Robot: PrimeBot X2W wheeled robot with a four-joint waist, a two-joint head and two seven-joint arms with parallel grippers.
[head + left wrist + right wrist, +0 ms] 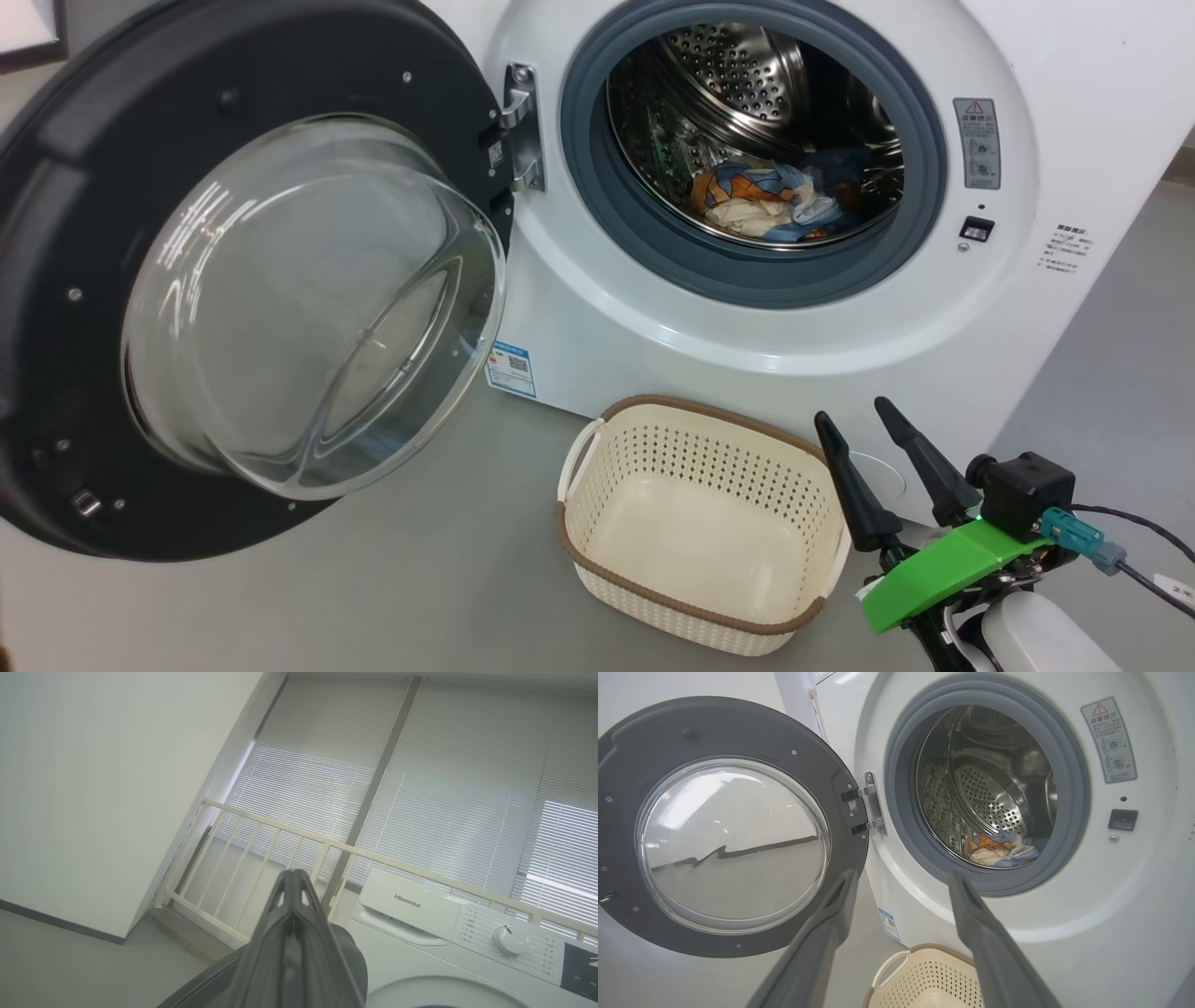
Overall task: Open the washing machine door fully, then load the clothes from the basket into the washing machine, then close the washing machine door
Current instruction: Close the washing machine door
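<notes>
**Load in, door open: the closing move depends on the door's free edge**

I am finding the basket (709, 409) empty on the floor and the clothes (766, 201) lying low in the drum (738, 75) of the washing machine (653, 327). The washing machine door (280, 299) is hanging wide open at the left of the frame. It is carried at its right edge by the hinge (523, 126), so its free edge is lying far left. I am judging door closing to be the step in hand.

The right end effector (851, 411) is sitting at lower right, fingers apart and holding nothing. The door is lying to its upper left, beyond the basket and well apart. The left end effector (293, 873) is showing its fingers pressed together and empty, pointing up toward the window blinds (420, 788).

The right wrist view is giving the door's inner face and the hinge. The left wrist view is giving the control panel (490, 938) at its lower right instead. From that I am judging the left arm to be on the door's side and nearer the free edge.
</notes>
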